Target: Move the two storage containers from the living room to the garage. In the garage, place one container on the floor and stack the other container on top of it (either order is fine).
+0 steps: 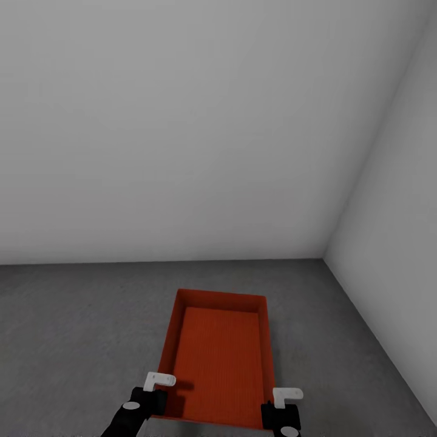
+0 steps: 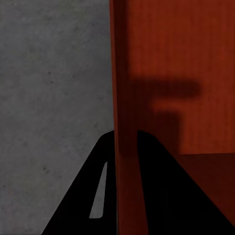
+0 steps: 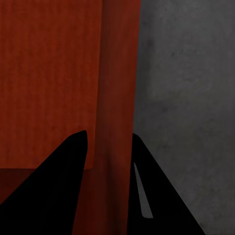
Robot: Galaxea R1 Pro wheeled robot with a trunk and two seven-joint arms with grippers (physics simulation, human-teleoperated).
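One orange-red storage container [image 1: 221,358] with low straight walls and no lid hangs between my two grippers, over the dark grey concrete floor [image 1: 73,315] of the garage near a corner of white walls. My left gripper [image 1: 159,388] is shut on the container's left wall near its close end. My right gripper [image 1: 282,400] is shut on the right wall. In the left wrist view, my left gripper [image 2: 126,133] straddles the wall of the container [image 2: 166,58]. The right wrist view has my right gripper [image 3: 110,133] doing the same on the container [image 3: 49,73]. Whether the container touches the floor I cannot tell.
A white wall [image 1: 182,121] rises straight ahead and another white wall [image 1: 400,230] closes the right side; they meet in a corner beyond the container. Bare mottled concrete [image 2: 49,73] lies to the left of the container and also to its right [image 3: 191,98].
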